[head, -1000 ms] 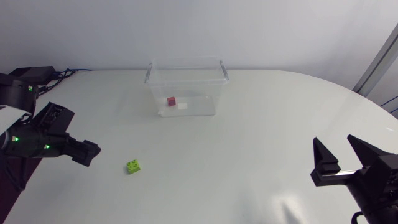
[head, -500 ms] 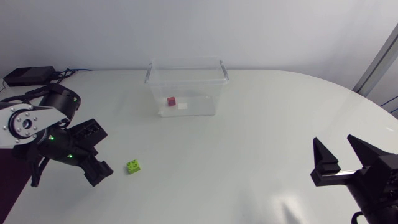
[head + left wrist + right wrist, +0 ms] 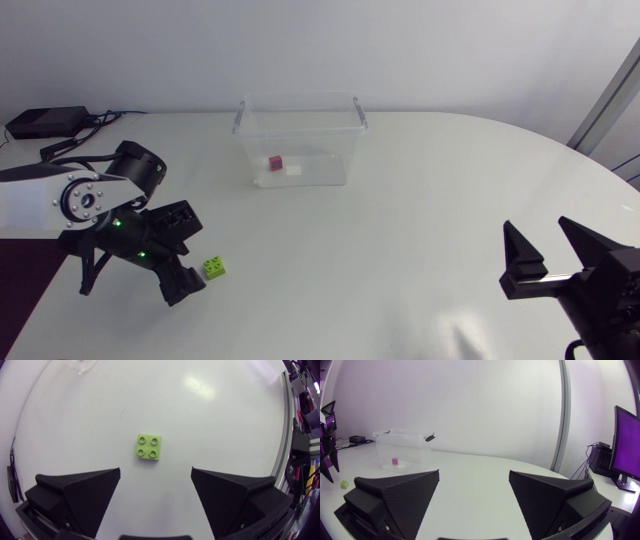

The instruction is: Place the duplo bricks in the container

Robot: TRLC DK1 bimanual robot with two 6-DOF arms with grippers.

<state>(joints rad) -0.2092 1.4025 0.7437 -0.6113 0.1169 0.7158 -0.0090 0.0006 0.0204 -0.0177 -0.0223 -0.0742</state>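
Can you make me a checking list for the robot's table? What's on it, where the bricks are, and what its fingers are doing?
Surface: white table, no spills seen.
Job's things: green brick on the table, outside the clear container; pink brick and small white piece inside it.
Clutter: black box at the far left corner.
Grippers: left gripper open, green brick just ahead of its fingers, untouched; right gripper open, holding nothing.
Cables: black cables beside the box.
Surroundings: wall behind the table, monitor on a desk to the right.

White table (image 3: 420, 220): clear container (image 3: 325, 150) at back, green brick (image 3: 213, 267) nr front-left.
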